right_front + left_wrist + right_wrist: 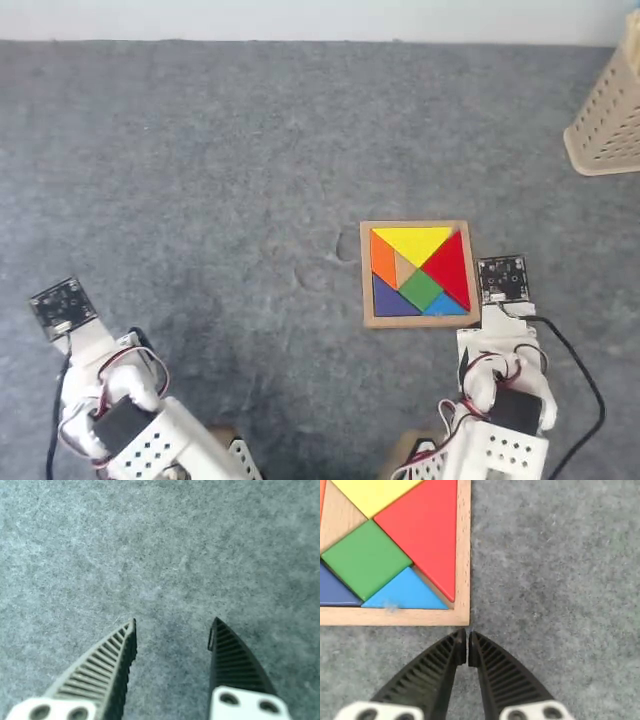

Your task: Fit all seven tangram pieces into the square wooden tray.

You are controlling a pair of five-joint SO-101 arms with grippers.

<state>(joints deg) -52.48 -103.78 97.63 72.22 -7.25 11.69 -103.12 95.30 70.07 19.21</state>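
The square wooden tray (366,300) lies on the grey carpet right of centre, with tangram pieces packed flat inside: yellow triangle (410,241), red triangle (452,268), orange piece (382,259), green square (421,289), dark blue triangle (388,299), light blue triangle (446,306) and a tan piece (404,270). In the right wrist view I see the tray's corner (464,555), the red triangle (427,527), green square (365,557) and light blue triangle (405,594). My right gripper (468,639) is shut and empty, just off that corner. My left gripper (172,628) is open over bare carpet at the near left.
A cream perforated basket (608,110) stands at the far right edge. Both arm bases (140,430) sit at the near edge. Grey carpet (200,170) covers everything else.
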